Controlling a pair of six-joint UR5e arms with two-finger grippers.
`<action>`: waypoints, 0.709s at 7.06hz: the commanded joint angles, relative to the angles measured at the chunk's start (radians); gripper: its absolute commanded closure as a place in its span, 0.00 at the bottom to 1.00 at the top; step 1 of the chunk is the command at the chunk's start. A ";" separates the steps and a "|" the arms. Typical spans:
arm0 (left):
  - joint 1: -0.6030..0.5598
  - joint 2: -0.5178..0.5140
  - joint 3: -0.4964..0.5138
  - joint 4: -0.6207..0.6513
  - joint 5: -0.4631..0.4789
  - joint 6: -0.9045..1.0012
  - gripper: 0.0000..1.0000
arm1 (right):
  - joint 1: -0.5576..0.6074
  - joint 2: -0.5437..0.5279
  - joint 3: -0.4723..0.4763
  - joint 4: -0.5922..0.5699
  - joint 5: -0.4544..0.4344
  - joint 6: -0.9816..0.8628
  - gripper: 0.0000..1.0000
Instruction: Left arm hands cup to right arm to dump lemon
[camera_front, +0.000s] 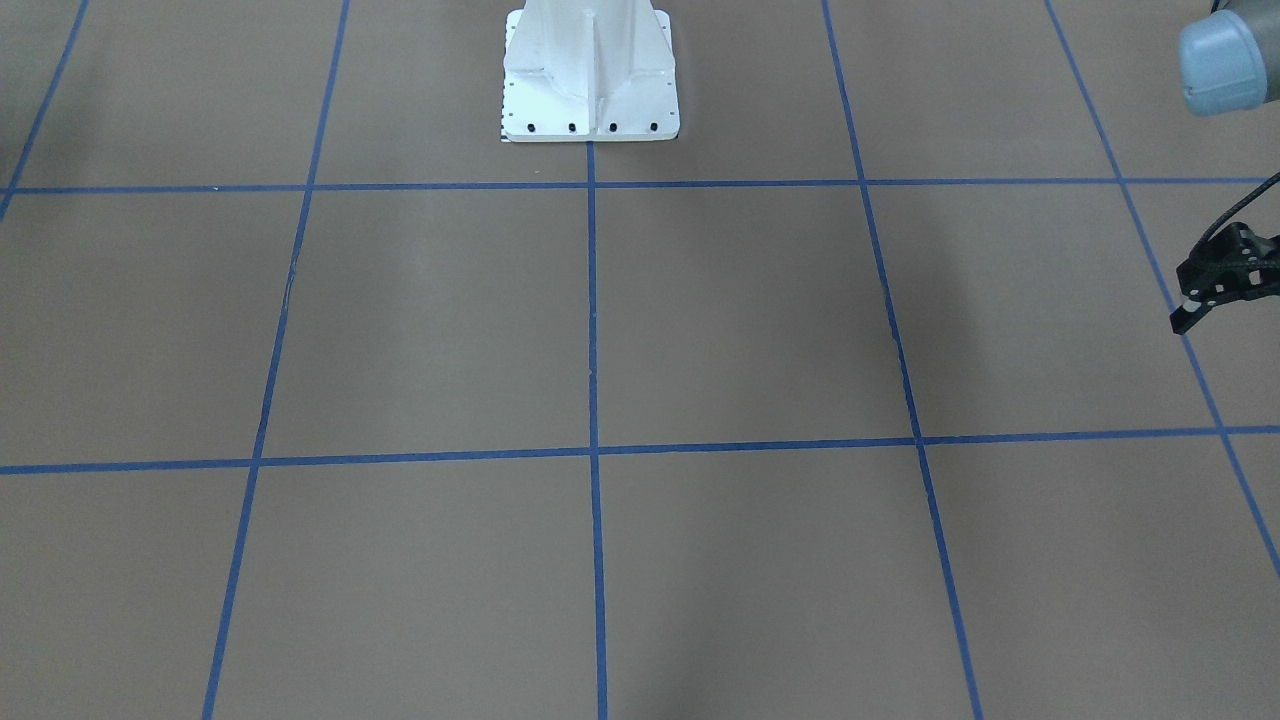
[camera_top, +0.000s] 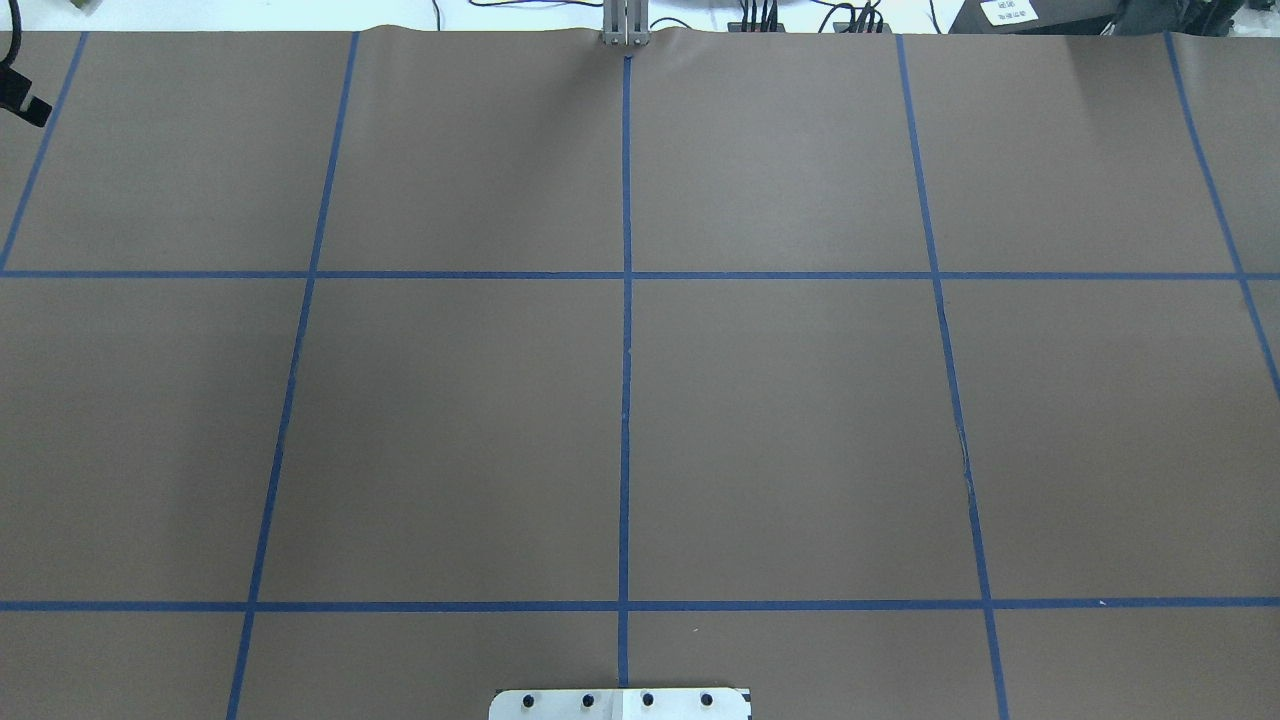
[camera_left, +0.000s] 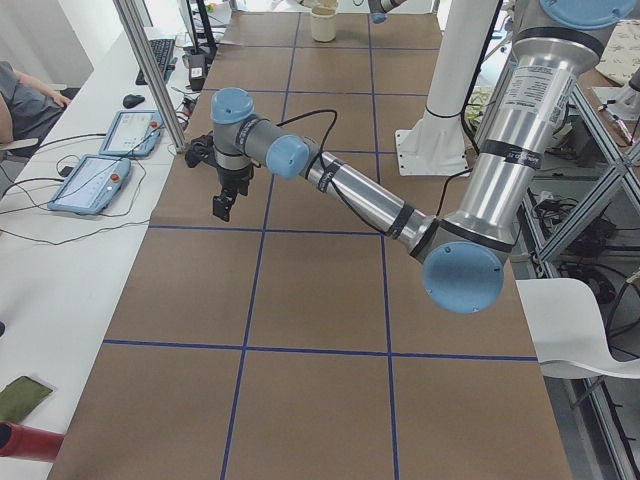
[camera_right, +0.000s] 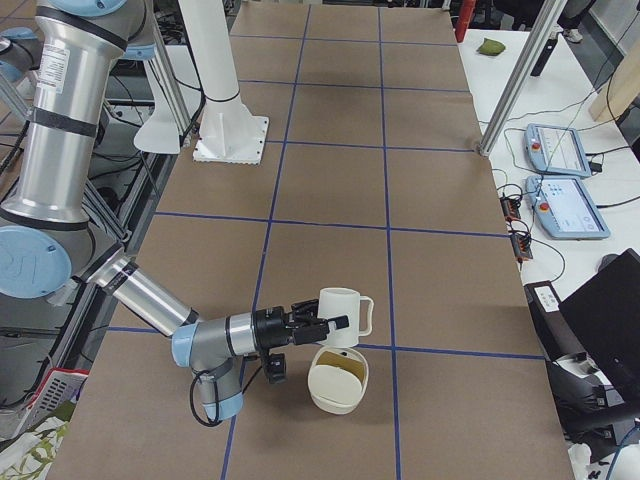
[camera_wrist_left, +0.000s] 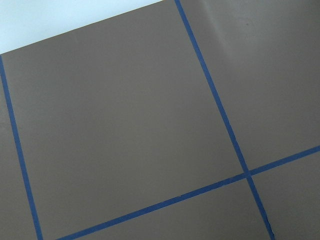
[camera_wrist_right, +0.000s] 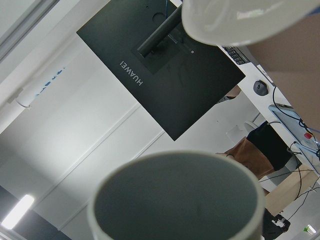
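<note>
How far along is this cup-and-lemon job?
Done, it seems: the handover; the cup is at the right gripper, the left gripper far off. In hand: dumping by the cream bowl; the cup's inside looks empty. Left: little, though I cannot make out the lemon.

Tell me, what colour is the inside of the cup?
Grey. The cup interior shows best in the right wrist view.

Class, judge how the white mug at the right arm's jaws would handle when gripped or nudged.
The mug looks hard and smooth, so probably rigid but slippery to grip, and likely to chip if dropped. Its handle juts from one side, so its weight probably sits off-centre and it may twist when nudged.
</note>
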 joint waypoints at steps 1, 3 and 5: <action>0.000 0.000 0.000 0.000 -0.001 0.000 0.00 | -0.001 -0.001 0.013 -0.003 0.015 -0.049 0.74; 0.000 0.000 0.000 0.000 0.001 0.000 0.00 | 0.000 -0.012 0.075 -0.016 0.151 -0.440 0.84; 0.000 0.001 0.000 -0.002 -0.001 0.000 0.00 | 0.019 -0.022 0.134 -0.049 0.330 -0.711 0.82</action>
